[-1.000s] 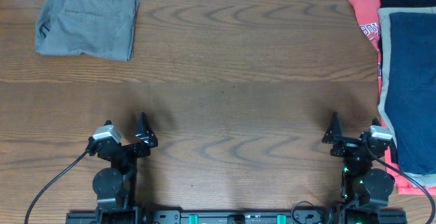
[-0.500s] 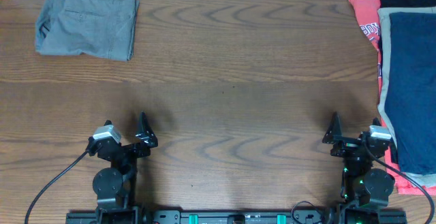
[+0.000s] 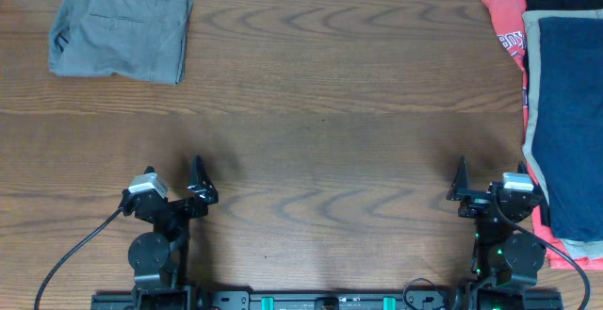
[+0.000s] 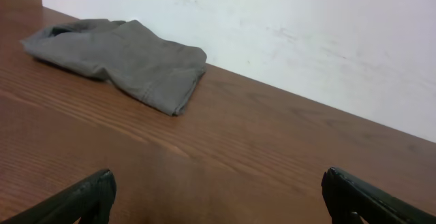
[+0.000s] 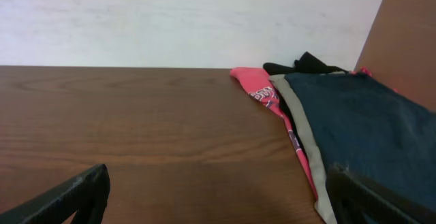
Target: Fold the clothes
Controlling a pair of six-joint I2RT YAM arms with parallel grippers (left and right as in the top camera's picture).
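You had the brown wood-grain table (image 3: 320,112) open across the middle of the overhead frame, from both arms up to its top edge. A navy blue garment (image 3: 570,112) lay over a red printed shirt (image 3: 507,27) along the right border. The grey woven shorts (image 3: 121,29) sat folded in the upper left corner, near the white wall (image 4: 306,33), long axis left to right. Your left gripper (image 4: 218,183) and right gripper (image 5: 218,180) both stood spread wide, holding nothing.
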